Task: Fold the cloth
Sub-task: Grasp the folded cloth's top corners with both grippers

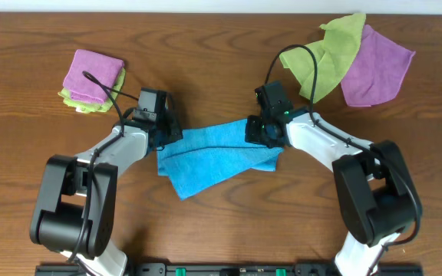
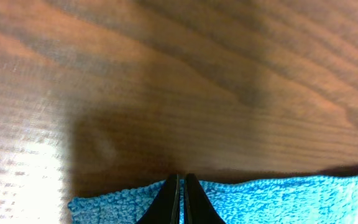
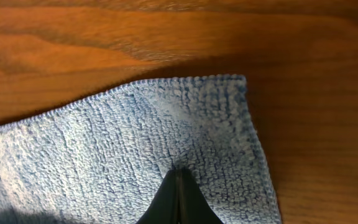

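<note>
Presently the cloth (image 1: pixel 217 157) lies part-folded mid-surface. Left end effector (image 2: pixel 180 178) and right end effector (image 3: pixel 179 173) are each closed on a far corner. Fold judged under way; next move calls for carrying both corners evenly toward the near edge.

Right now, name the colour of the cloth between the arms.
The cloth is sky blue; clearest overhead.
</note>
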